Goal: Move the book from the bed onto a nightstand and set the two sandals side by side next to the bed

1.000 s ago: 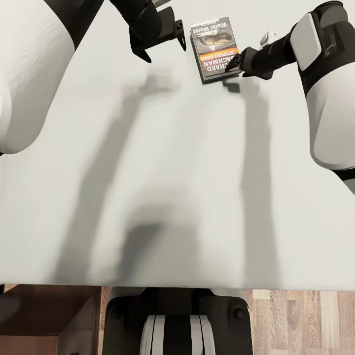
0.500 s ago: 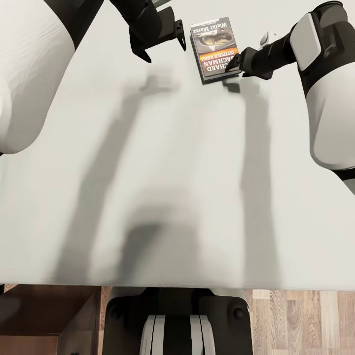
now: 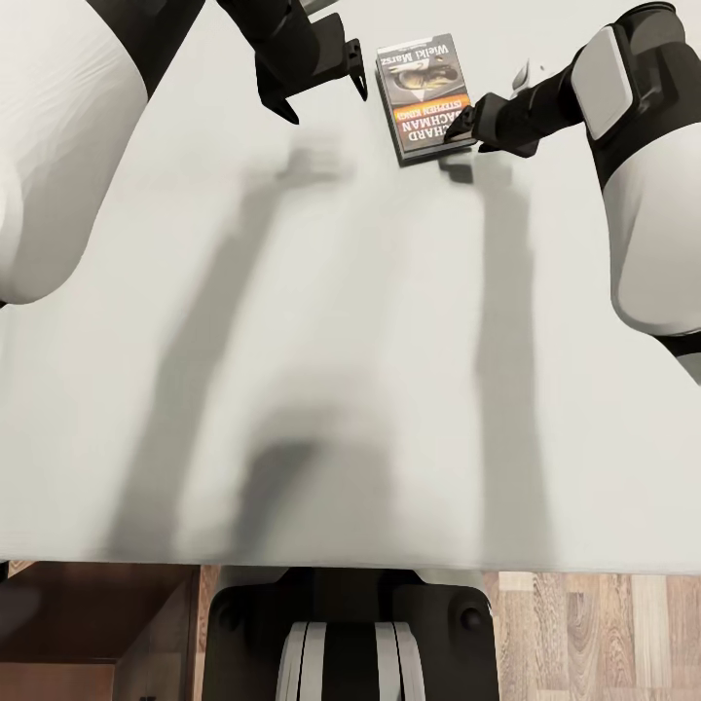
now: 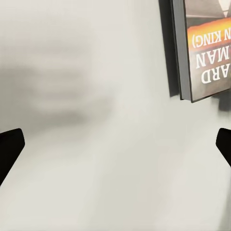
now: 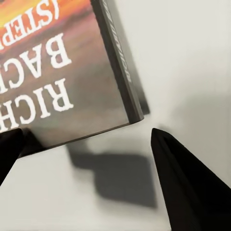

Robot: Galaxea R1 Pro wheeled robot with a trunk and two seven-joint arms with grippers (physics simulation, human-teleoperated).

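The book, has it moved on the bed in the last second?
No. The book lies at the same spot on the bed, right hand at its corner.

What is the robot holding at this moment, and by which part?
Nothing is held yet. The right hand is open at the book's near corner; the left hand is open beside it, over the bed.

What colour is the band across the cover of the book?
Orange, with white lettering on it. The book shows this best in the left wrist view.
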